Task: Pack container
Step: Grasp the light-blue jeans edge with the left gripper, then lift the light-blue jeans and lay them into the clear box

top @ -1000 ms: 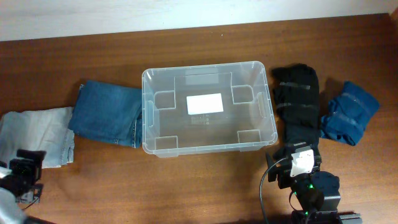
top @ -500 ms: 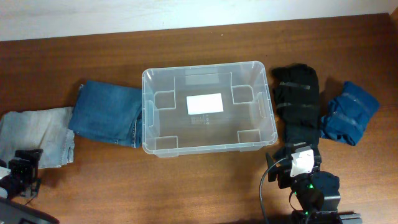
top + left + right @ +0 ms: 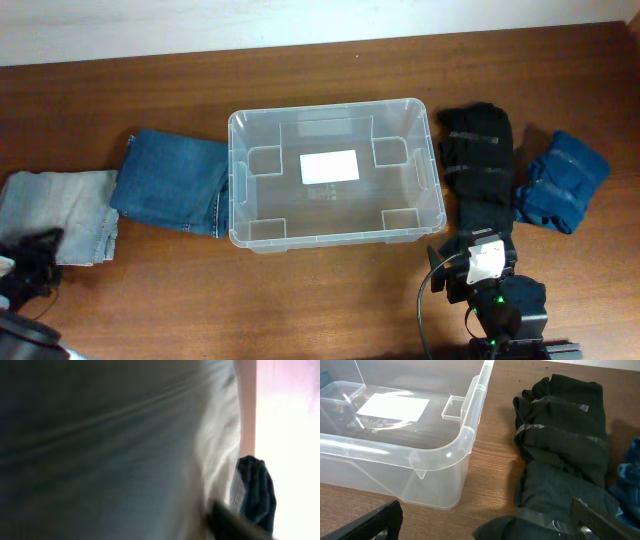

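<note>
The container (image 3: 330,106) is a clear bin with a white label on its base, standing empty mid-table; its near corner (image 3: 451,450) shows in the right wrist view. Pale jeans (image 3: 60,210) lie at the far left. My left gripper (image 3: 28,268) sits at their front edge. Blurred pale cloth (image 3: 110,445) fills the left wrist view, with one dark finger (image 3: 235,522) at the bottom, so its jaws cannot be read. My right gripper (image 3: 490,527) stands open at the near end of a black garment (image 3: 565,440), a fold of it lying between the fingers.
Dark blue jeans (image 3: 170,180) lie folded against the container's left wall. A blue garment (image 3: 562,180) lies right of the black garment (image 3: 480,160). The table's front edge is close behind both arms.
My left gripper has slid left and toward the table's back edge, into the pale jeans, and the jeans' near edge has shifted a little. The right arm has not moved.
</note>
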Motion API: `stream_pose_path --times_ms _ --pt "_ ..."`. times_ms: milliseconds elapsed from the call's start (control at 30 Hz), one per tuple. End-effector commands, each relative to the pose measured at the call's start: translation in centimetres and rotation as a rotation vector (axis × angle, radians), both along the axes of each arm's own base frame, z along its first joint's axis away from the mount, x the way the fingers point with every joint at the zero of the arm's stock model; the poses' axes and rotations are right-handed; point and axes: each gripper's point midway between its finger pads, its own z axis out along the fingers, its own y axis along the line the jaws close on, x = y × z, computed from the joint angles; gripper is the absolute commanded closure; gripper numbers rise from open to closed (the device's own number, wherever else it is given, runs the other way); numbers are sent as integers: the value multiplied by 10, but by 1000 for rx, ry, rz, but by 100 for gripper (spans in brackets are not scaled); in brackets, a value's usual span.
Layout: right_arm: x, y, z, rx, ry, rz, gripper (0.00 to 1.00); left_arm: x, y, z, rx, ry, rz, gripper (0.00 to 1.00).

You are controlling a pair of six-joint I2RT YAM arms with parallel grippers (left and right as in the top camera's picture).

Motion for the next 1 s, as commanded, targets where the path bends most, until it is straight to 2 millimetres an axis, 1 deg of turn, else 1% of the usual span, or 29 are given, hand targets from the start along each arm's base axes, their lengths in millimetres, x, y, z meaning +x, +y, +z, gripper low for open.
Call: stream_pose_path --times_ms 0,33,100,133,200,233,300,367,433,500,533,600,667,733,767,833,867,900,967 --pt "0 -2 -1 2 -1 -14 2 -25 -37 -65 -116 181 -9 62" --pt "0 -2 -1 2 -1 -14 2 -20 -40 -58 -114 130 -41 76" --pt "0 -2 -1 2 -1 -14 2 -14 -45 -50 -135 76 -63 86" --pt "0 -2 -1 2 -1 -14 2 -10 -48 -43 -158 32 -75 89" --pt "0 -2 -1 2 -1 -14 2 0 -54 -22 -222 -65 -91 94" --pt "0 -2 -1 2 -1 -14 2 6 -58 -4 -267 -129 -98 99" --pt "0 -2 -1 2 -1 -14 2 16 -61 33 -290 -251 -143 99" --pt "0 -2 -1 2 -1 -14 2 25 -67 76 -275 -360 -209 99" --pt "0 -2 -1 2 -1 -14 2 33 -77 125 -224 -454 -286 99" --pt "0 -2 -1 2 -1 -14 2 39 -92 174 -135 -533 -371 99" --pt "0 -2 -1 2 -1 -14 2 42 -104 204 -62 -574 -423 99" --pt "0 -2 -1 2 -1 -14 2 45 -127 252 55 -636 -501 99" --pt "0 -2 -1 1 -1 -14 2 46 -155 302 181 -698 -577 99" --pt "0 -2 -1 2 -1 -14 2 46 -185 342 275 -743 -632 99" --pt "0 -2 -1 2 -1 -14 2 45 -201 357 305 -765 -661 99" --pt "0 -2 -1 2 -1 -14 2 42 -240 384 331 -815 -740 99" --pt "0 -2 -1 2 -1 -14 2 40 -254 390 328 -832 -774 99" --pt "0 -2 -1 2 -1 -14 2 38 -273 396 319 -852 -821 99" --pt "0 -2 -1 2 -1 -14 2 34 -313 399 277 -881 -927 99"
